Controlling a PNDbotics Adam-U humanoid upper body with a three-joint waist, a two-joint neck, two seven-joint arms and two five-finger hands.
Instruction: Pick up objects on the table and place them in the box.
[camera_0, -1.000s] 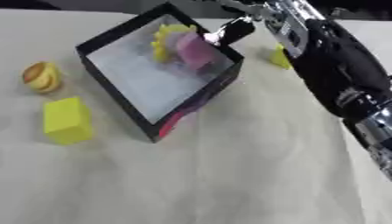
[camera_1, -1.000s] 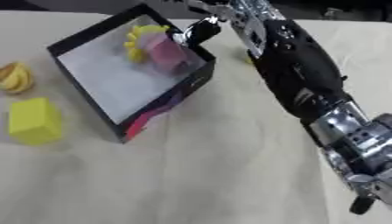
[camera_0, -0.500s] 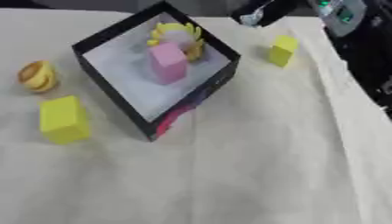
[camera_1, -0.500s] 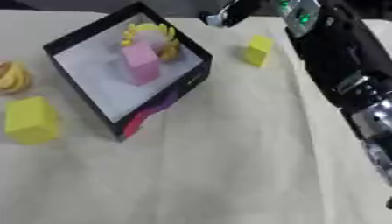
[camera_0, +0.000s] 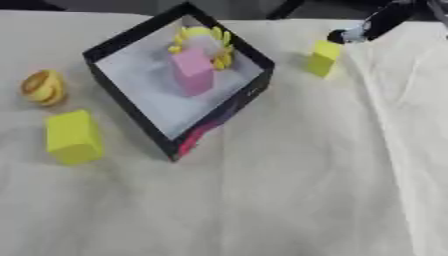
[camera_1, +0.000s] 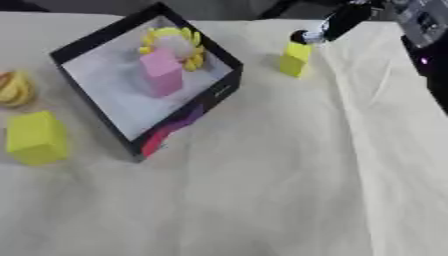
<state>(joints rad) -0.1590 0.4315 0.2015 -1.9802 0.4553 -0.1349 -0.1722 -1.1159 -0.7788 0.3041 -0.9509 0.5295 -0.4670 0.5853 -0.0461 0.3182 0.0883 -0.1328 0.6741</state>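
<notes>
A black box (camera_0: 131, 37) with a white floor stands tilted at the upper left of the table. Inside it a pink block (camera_0: 192, 76) stands upright beside a yellow and white flower-shaped thing (camera_0: 208, 41). A small yellow block (camera_1: 295, 58) stands right of the box. My right hand (camera_1: 334, 26) comes in from the upper right, a straight black finger reaching nearly level, well above that block's top. Left of the box lie a bigger yellow block (camera_0: 73, 137) and a yellow and orange round thing (camera_0: 43, 88). My left hand does not show.
A cream cloth (camera_0: 289, 190) covers the table, wrinkled at the right. My right arm (camera_1: 420, 25) only pokes into the upper right corner. Dark floor lies past the table's far edge.
My right hand left the pink block standing in the box, drew back toward the upper right, and now its finger hangs over the small yellow block. The camera view has shifted slightly.
</notes>
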